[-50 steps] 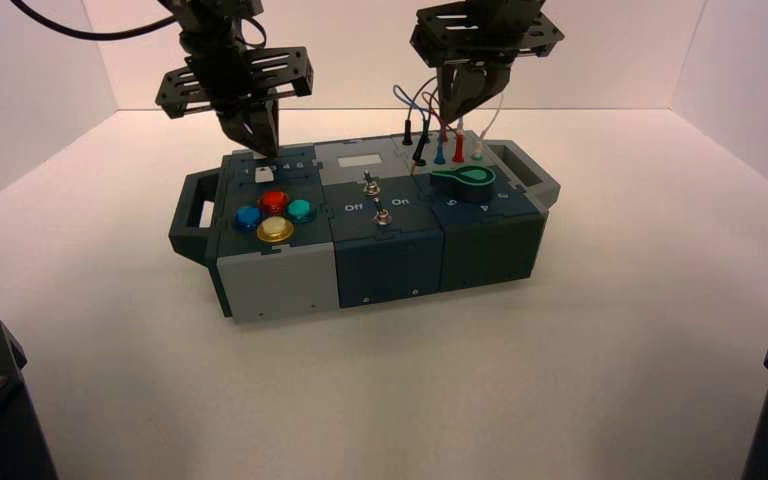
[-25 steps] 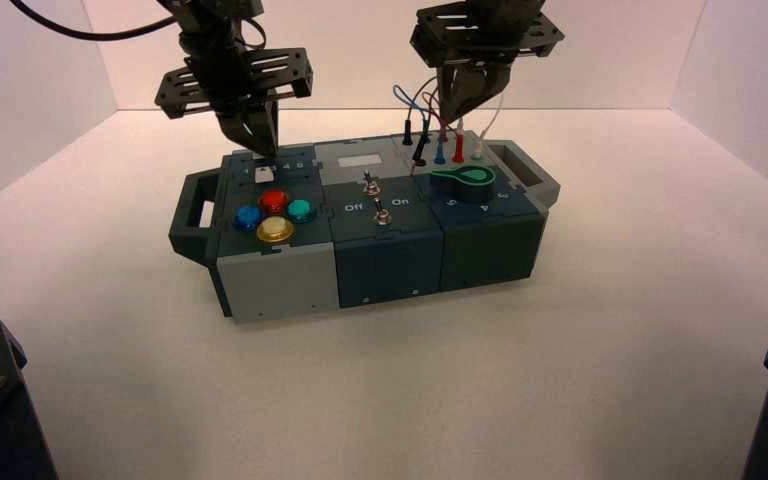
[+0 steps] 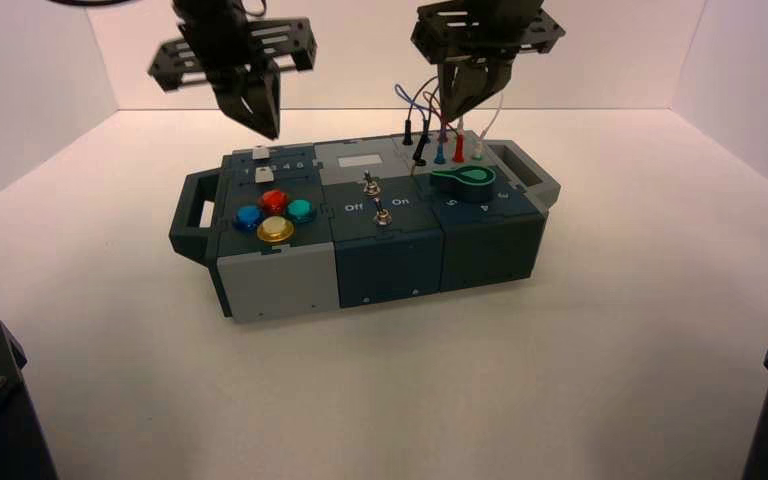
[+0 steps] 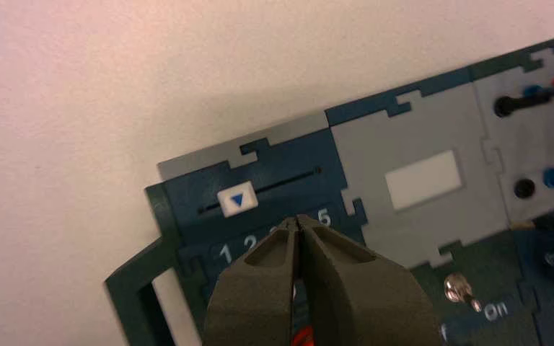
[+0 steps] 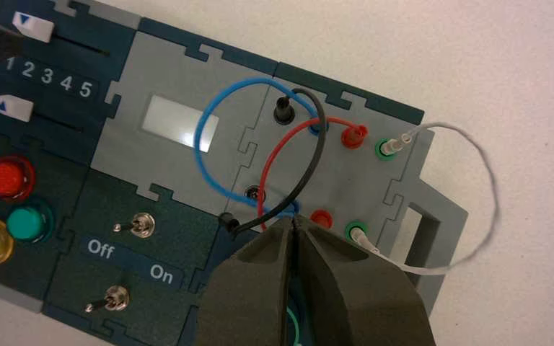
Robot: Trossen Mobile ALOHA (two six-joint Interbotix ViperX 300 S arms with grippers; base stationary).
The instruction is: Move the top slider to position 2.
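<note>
Left wrist view: found top slider [image 4: 237, 199] on far-left panel, arrow seemingly at position 2 [image 4: 250, 243]. Noted left gripper [image 4: 295, 220] pinched closed, empty, above panel, likely to spare setting; right gripper [image 5: 293, 220] likewise, parked over wired panel [image 5: 346, 184].

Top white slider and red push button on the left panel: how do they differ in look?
The top white slider is small and blocky; the red push button is round and larger. The slider bears a blue triangle, while the button's top shows none. Both sit on the box's dark left panel.
</note>
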